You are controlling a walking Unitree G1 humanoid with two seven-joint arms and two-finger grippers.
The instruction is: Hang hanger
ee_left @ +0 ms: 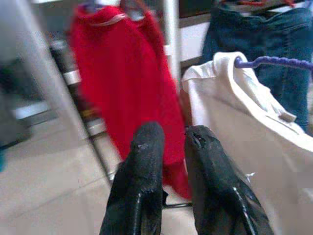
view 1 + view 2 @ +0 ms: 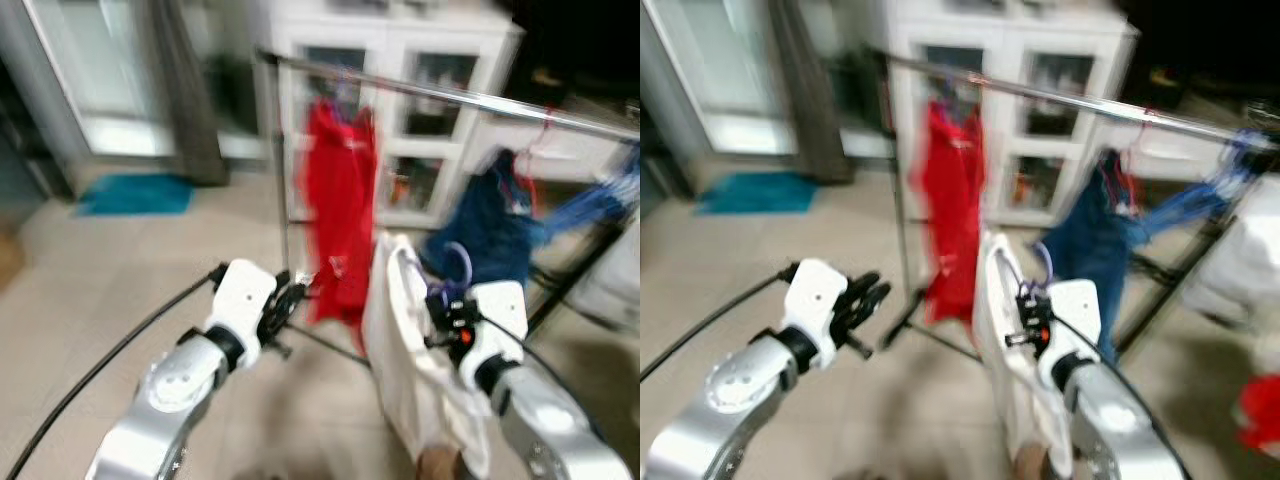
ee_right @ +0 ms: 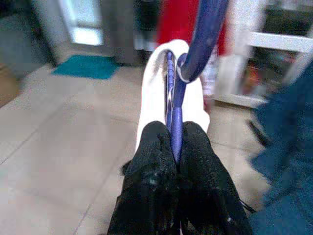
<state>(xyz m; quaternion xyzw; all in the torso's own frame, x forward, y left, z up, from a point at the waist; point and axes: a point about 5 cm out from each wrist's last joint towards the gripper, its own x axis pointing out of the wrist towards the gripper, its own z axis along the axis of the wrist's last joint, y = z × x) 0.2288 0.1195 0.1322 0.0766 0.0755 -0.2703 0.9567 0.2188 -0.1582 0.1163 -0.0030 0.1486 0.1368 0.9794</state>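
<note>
With the right gripper [image 3: 175, 147] clenched on the purple hanger [image 3: 172, 98] carrying the white shirt [image 2: 405, 350] just below the rail [image 2: 450, 97], we should raise the hook over the gap between red garment [image 2: 338, 215] and blue garment [image 2: 485, 235]; left gripper [image 1: 168, 161] nearly closed, empty.

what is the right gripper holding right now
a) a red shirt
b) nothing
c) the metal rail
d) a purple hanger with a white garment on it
d: in the right wrist view the right gripper is shut on the purple hanger, which carries the white garment; the red shirt hangs on the metal rail beyond it, untouched.
</note>
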